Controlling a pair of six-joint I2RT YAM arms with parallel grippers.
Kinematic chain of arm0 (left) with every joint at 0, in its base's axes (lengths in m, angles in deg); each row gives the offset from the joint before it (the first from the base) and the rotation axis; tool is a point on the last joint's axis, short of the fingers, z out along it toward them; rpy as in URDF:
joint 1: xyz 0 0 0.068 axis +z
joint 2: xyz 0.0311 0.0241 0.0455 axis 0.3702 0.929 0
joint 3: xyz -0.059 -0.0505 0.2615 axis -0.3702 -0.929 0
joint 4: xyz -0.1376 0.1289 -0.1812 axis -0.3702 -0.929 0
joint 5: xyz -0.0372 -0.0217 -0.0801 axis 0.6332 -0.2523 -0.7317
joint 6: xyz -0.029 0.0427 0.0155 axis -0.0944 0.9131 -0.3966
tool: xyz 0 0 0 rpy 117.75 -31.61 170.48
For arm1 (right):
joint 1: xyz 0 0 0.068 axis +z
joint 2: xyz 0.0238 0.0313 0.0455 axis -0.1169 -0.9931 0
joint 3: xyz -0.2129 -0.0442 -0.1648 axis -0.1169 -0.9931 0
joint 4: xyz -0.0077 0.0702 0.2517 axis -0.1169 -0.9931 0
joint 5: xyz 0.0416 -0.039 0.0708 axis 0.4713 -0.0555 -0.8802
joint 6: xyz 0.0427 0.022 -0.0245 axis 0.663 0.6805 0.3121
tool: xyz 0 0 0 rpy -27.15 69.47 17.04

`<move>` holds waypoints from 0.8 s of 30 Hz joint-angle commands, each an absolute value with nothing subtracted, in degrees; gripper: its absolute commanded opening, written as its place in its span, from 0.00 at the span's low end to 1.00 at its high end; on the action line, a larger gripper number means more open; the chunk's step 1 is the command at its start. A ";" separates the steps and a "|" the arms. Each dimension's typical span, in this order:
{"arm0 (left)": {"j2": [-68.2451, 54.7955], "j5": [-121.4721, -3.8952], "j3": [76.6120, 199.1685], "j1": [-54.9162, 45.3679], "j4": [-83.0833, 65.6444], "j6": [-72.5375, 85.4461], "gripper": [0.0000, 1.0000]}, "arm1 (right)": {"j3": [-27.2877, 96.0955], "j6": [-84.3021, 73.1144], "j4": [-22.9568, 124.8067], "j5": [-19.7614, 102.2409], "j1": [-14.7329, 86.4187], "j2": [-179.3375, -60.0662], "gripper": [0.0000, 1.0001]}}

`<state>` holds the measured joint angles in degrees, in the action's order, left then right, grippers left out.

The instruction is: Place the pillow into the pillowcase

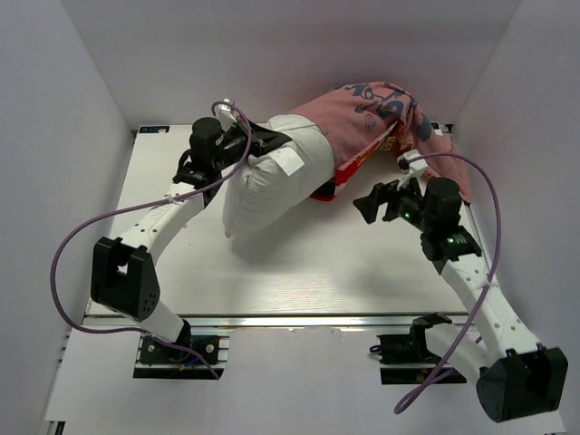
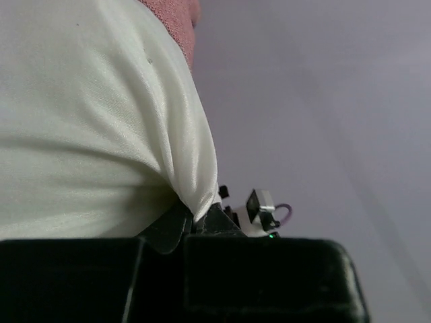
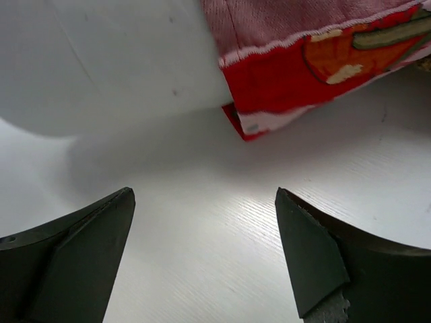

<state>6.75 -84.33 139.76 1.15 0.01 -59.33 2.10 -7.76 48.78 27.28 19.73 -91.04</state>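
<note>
Pillow partly inside pillowcase
The plump white pillow lies slanted at the far middle of the bench. Its far-right end is covered by the bunched pink printed pillowcase, whose red printed part shows at the open edge.

White arms — black joints, purple cables.

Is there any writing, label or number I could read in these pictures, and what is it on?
No readable text anywhere.
The pillowcase shows only cartoon drawings, no letters.
The white tag on the pillow is too small to read.
</note>
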 commanded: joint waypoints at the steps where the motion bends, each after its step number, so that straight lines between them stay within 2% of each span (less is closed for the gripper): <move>1: 4.27 -87.38 140.17 1.77 16.78 -69.59 0.00 | 4.38 0.33 57.67 32.78 24.10 -95.91 0.89; 8: 4.18 -87.29 139.90 1.95 15.99 -69.42 0.00 | 7.10 0.25 60.75 51.13 34.31 -107.94 0.90; 15: 2.86 -87.47 138.67 2.30 14.67 -68.89 0.00 | 15.10 0.52 67.24 62.75 35.10 -121.93 0.89; 19: 2.25 -87.73 138.06 3.00 14.31 -68.36 0.00 | 20.02 -3.09 71.47 69.36 33.97 -128.17 0.83; 21: 2.07 -87.91 137.44 3.36 14.05 -67.84 0.00 | 22.48 -3.53 70.86 68.66 32.56 -128.97 0.65; 22: 1.89 -88.00 137.18 3.62 13.96 -67.66 0.00 | 22.84 -3.97 70.77 65.61 31.16 -128.97 0.48; 24: 1.81 -88.26 136.39 3.88 13.87 -67.05 0.00 | 22.76 -4.76 70.77 63.39 30.28 -128.01 0.30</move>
<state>7.19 -87.90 136.16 3.05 7.11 -66.80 19.67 -3.31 65.61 63.05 32.39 -129.78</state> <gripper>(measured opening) 0.060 0.345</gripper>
